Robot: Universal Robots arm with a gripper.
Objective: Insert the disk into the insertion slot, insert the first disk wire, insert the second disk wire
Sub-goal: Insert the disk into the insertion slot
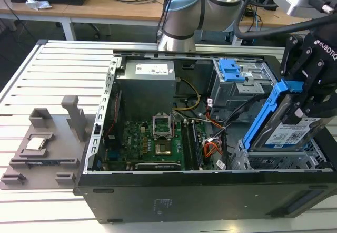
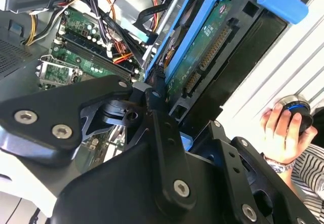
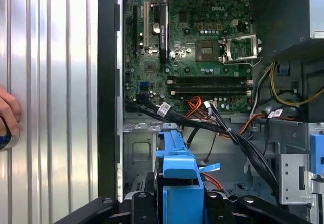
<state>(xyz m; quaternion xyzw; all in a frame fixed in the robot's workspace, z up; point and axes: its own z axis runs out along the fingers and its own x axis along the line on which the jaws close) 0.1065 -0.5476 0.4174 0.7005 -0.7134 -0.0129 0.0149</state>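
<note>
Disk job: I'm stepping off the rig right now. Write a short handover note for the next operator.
Gripper: shut on the disk, which is tilted with its blue carrier edge up.
Position: the disk's lower edge is at the top of the insertion slot, at the exterior view's right of the open case.
Done: disk in grip, at the slot.
Left: disk not seated, neither wire plugged in, cables loose beside the cage.

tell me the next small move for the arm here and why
Probably keep the disk at its present angle and ease it straight down into the insertion slot. The pincer grips the disk steeply tilted, its lower end near the cage and its upper end raised well above it, so the disk is not yet seated in a bay.
</note>
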